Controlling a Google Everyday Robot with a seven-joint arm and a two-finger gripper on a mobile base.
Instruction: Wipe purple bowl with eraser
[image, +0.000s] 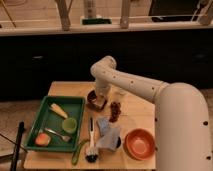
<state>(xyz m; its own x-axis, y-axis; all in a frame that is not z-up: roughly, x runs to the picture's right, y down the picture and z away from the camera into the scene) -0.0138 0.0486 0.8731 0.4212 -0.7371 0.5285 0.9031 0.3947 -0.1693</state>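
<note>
The purple bowl (94, 98) is small, dark and glossy, and sits on the wooden table (142, 112) just right of the green tray. My gripper (100, 101) points down from the white arm (130, 85) into the bowl's right side. It is shut on the eraser (101, 104), a small block whose pale base shows at the bowl's rim. The arm hides part of the bowl.
A green tray (50, 145) to the left holds a green cup (69, 124), a yellow wedge, an orange fruit and a fork. A black dish brush (91, 146), a blue cloth (107, 135), a dark red bunch (115, 111) and an orange bowl (140, 143) lie in front.
</note>
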